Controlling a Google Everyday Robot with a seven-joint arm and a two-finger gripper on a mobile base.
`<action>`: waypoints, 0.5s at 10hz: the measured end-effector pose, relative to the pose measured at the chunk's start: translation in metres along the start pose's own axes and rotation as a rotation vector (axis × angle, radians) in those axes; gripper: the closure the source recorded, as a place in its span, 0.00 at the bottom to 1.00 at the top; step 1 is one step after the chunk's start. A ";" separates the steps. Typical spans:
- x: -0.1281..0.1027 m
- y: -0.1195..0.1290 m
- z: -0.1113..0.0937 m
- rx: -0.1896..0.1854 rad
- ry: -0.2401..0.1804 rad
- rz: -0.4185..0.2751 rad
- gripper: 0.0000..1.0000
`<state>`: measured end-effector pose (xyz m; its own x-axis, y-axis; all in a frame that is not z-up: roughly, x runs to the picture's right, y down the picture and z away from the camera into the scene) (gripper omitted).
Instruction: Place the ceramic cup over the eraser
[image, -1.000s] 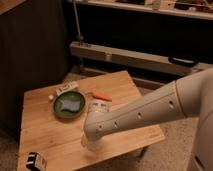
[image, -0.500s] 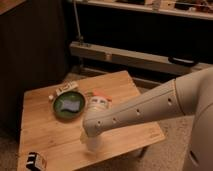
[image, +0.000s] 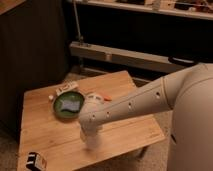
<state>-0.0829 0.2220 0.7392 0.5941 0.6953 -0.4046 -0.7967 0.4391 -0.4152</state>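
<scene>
Little change over last second: gripper (image: 91, 142) low over table (image: 47, 127), grip state untellable; eraser (image: 35, 161) well apart, covering still pending

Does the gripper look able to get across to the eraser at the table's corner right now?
Probably yes. The gripper hangs low over the table, and only bare wood lies between it and the eraser; the green bowl sits behind that line.
</scene>
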 end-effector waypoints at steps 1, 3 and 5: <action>-0.001 0.002 0.000 -0.012 0.012 -0.005 0.62; -0.005 0.009 -0.004 -0.037 0.041 -0.013 0.84; -0.009 0.013 -0.013 -0.041 0.049 -0.024 0.99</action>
<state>-0.0973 0.2145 0.7271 0.6187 0.6556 -0.4329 -0.7773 0.4310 -0.4582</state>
